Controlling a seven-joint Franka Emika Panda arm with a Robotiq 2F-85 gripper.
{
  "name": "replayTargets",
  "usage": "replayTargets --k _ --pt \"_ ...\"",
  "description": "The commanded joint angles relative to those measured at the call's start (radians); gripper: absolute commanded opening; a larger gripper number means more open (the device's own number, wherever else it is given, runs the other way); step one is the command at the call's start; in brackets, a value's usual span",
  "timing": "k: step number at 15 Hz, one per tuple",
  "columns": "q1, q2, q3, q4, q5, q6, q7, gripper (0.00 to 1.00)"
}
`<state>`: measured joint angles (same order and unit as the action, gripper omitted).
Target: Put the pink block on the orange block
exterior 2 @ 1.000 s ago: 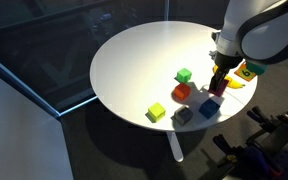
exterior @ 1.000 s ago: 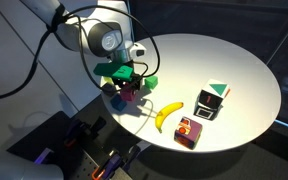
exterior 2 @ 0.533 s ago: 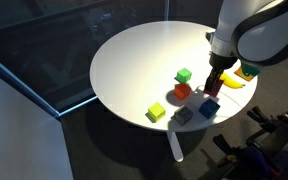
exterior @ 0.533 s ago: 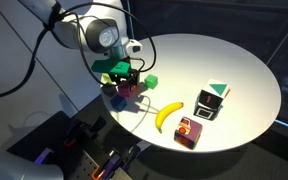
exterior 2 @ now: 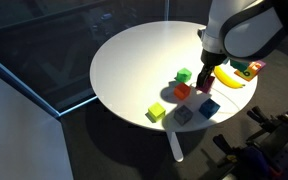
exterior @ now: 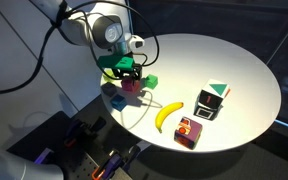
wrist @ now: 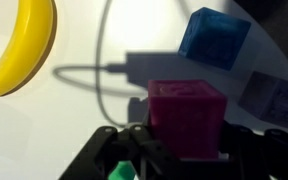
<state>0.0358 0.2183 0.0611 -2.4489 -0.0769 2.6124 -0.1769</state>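
The arm is built of rounded white shells, with a round grey cap on one joint. Thin black cables loop around it. The gripper is black. In the wrist view a small green patch sits between its dark, angular finger bases. In an exterior view the links look bulky, white and grey.

pincer w/ pink block, banana nearby

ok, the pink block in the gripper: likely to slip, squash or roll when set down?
Probably rigid: the pink block shows square edges while clamped in the gripper. Flat faces, so it should sit rather than roll. Likely light, being small beside the banana.
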Motion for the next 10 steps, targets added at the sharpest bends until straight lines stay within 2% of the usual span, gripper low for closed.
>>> replayTargets --k 1,10 --pt "0.013 0.046 0.001 0.080 -0.002 -0.045 0.039 0.25" --pt "0.058 0.127 0.010 0.174 0.031 -0.090 0.175 0.25"
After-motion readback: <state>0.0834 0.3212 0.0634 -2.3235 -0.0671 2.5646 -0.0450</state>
